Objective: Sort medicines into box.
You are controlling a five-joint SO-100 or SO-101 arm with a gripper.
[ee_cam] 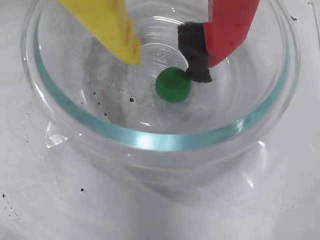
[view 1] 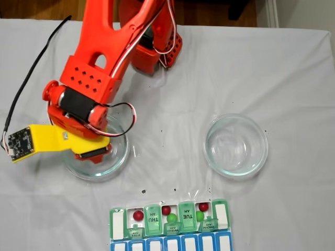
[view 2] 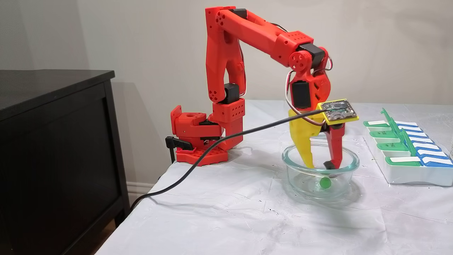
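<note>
Here your desk [view 2: 219, 219] carries the box [view 1: 118, 222], holding three red and two green pills, and a glass dish [ee_cam: 150, 140] under the arm. Your end effector [ee_cam: 170, 62] hangs spread inside the dish, its foam pad just above the last green pill [ee_cam: 173, 85]. That pill looks light, hard and prone to roll on glass, so pinch it across its middle, gently.
</note>
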